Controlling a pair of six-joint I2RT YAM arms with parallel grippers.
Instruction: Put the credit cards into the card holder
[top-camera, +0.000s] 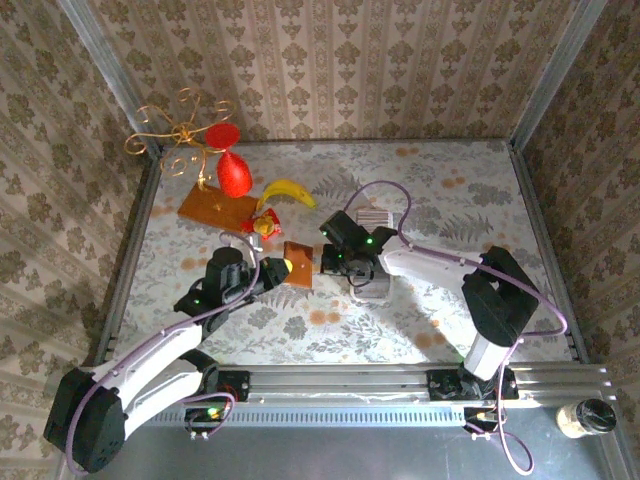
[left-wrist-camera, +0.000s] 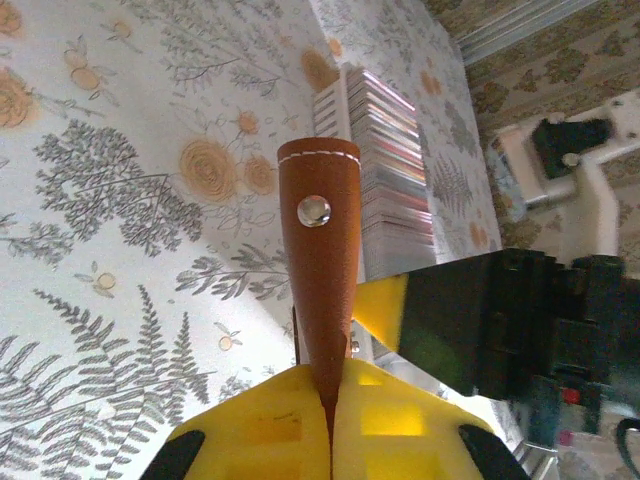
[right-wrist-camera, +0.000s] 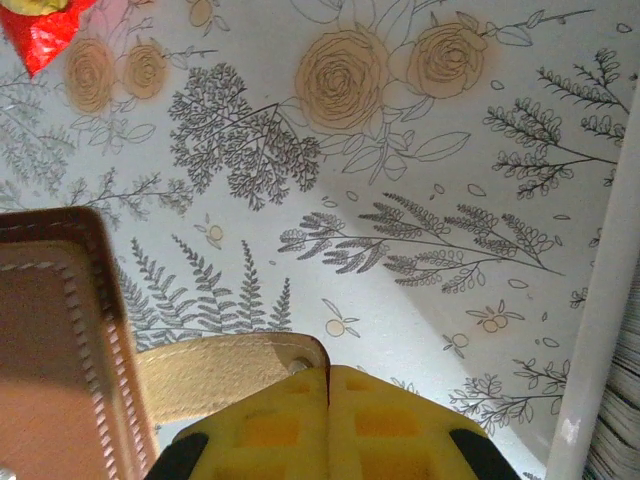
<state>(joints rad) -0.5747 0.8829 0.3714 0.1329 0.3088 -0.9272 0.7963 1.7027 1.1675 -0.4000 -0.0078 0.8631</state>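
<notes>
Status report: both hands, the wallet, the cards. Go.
Left hand shut on wallet. Right hand shut on its flap. Cards standing in rack on table, untouched. Right hand between wallet and cards.

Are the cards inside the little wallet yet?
Out: the credit cards stand in a rack on the table, apart from the card holder.

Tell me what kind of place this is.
Probably a robot test booth dressed like a home, not a real room: damask-patterned wallpaper panels between bare metal corner posts, a floral-print tablecloth, and two white robot arms bolted to a silver aluminium rail.
</notes>
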